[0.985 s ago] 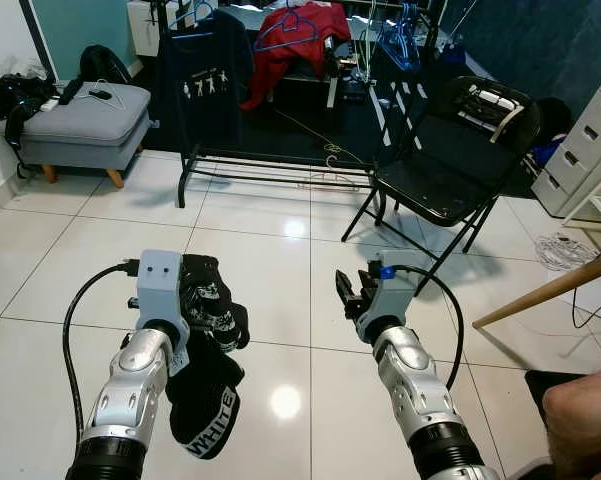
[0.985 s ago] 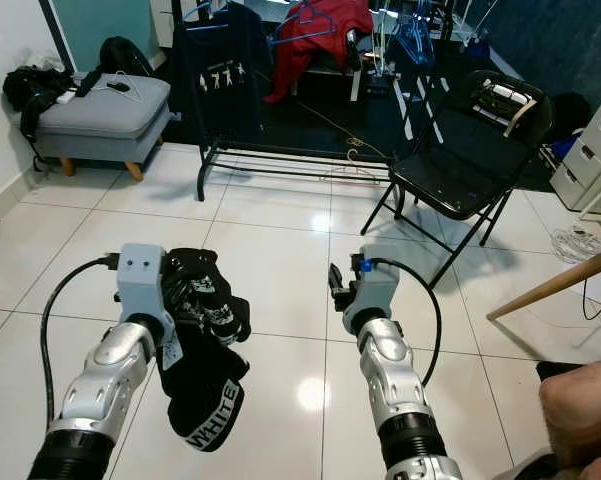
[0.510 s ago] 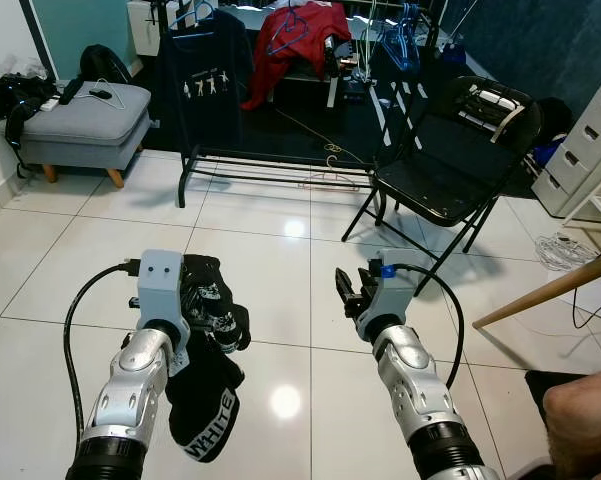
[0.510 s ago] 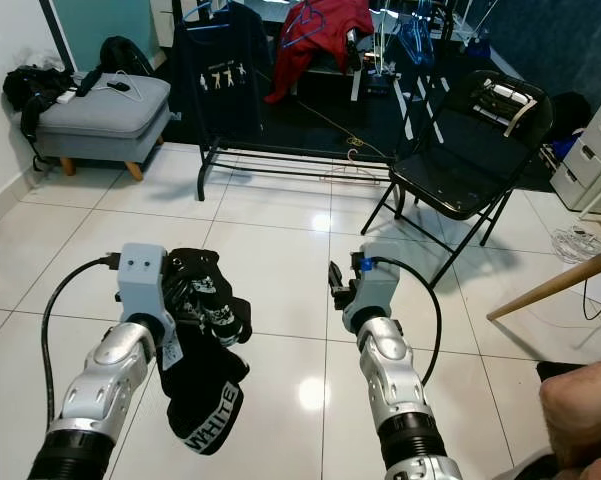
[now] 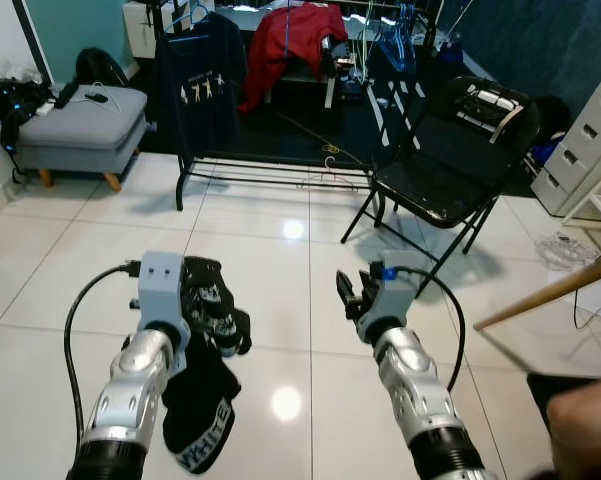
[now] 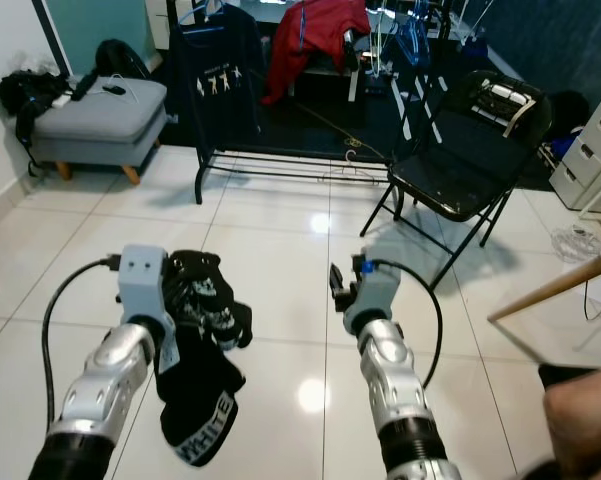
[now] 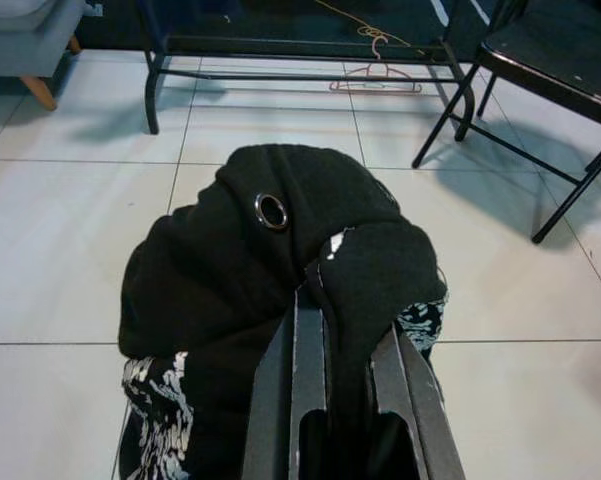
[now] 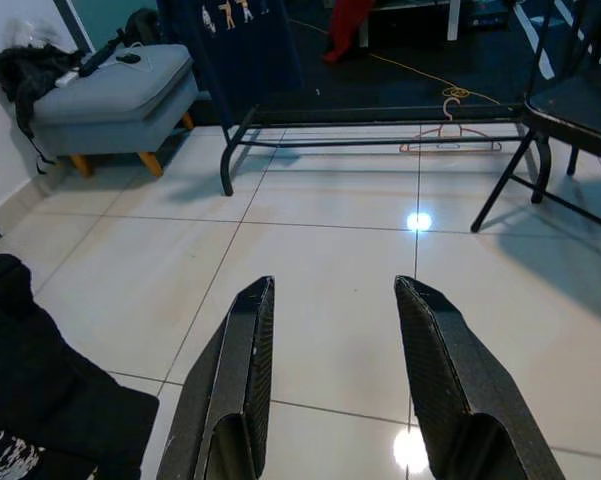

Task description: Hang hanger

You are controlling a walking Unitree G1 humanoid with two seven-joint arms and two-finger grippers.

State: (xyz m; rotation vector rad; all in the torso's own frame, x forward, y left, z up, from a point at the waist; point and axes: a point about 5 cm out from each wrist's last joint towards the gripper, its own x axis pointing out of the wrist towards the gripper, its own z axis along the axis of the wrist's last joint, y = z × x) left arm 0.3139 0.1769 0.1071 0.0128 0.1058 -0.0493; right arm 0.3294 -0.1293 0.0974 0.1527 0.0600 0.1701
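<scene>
Two grippers are raised: the left gripper (image 7: 335,395) is clamped on a black printed garment (image 5: 205,330), the right gripper (image 8: 330,385) spread and empty. Far ahead of both fingers, a hanger (image 8: 450,135) lies under the clothes rack (image 5: 270,160). Approach is judged underway; closing in is needed next.

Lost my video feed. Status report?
Left gripper shut on black garment. Right gripper open, empty. Hanger on floor by rack; folding chair alongside.

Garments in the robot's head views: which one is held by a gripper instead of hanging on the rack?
The black printed garment, clamped in the left gripper. The navy T-shirt hangs on the rack; the red garment lies draped over furniture behind it.
</scene>
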